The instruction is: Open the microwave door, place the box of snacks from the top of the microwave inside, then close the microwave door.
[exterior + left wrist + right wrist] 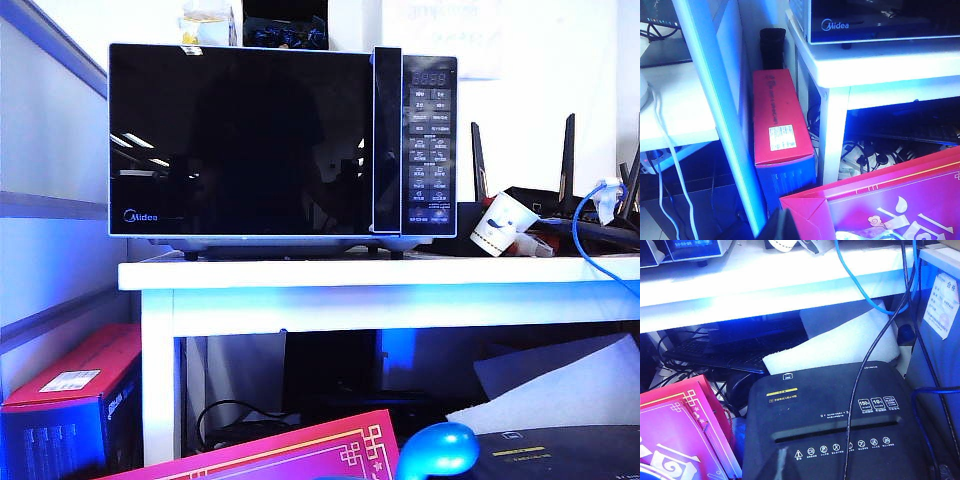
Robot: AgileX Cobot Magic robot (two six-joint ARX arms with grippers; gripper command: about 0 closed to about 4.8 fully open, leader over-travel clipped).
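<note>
The left pincer [782, 227] shows only as a dark tip low in the left wrist view, clenched on nothing, down beside a red carton [777, 120] that stands by the white bench [380, 272]. On that bench sits the microwave [283, 140], its door [240, 140] fully shut. The box of snacks [207, 25] rests on top of the oven near its left end, beside a darker box [285, 30]. The box looks small and light, probably thin card that would dent under a hard squeeze, so a gentle pinch across its narrow sides seems best. The door is glossy glass, slippery to the touch; the tall dark handle strip [387, 140] at its right edge looks like the place to hook and pull. The right pincer [777, 465], also clenched and empty, hangs low over a black shredder [835, 420], well apart from the oven.
</note>
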